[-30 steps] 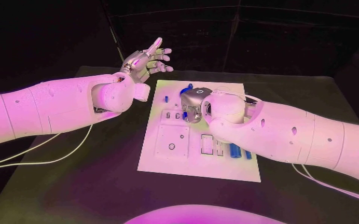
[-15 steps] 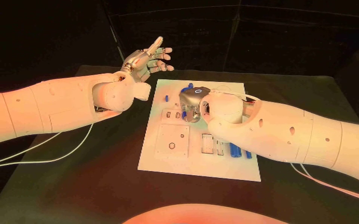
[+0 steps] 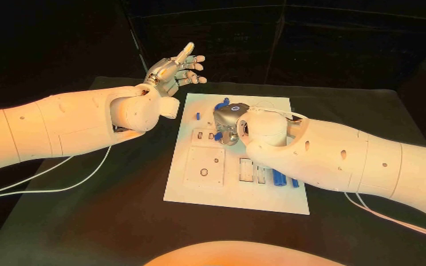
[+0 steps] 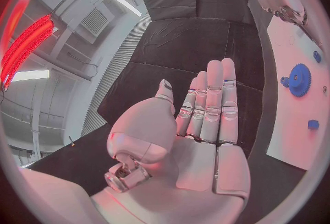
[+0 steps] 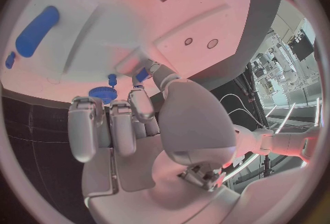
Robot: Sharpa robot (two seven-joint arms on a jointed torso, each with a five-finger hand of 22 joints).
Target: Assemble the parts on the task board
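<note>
The white task board [image 3: 233,183] lies in the middle of the black table. My right hand [image 3: 229,123] hovers low over its upper middle, fingers curled down. In the right wrist view the right hand [image 5: 131,125] pinches a small blue part [image 5: 141,75] between thumb and a fingertip, just above the board [image 5: 199,20]. A blue gear [image 3: 224,102] sits near the board's far edge, with a small blue peg [image 3: 197,117] to its left. My left hand [image 3: 176,69] is raised off the board's far left corner, fingers straight and holding nothing.
Two blue cylinders [image 3: 279,180] lie at the board's near right beside rectangular slots [image 3: 246,171]. A square plate with holes [image 3: 204,166] takes up the board's near left. White cables [image 3: 62,183] trail over the table at the left. The left wrist view shows the gear [image 4: 299,79].
</note>
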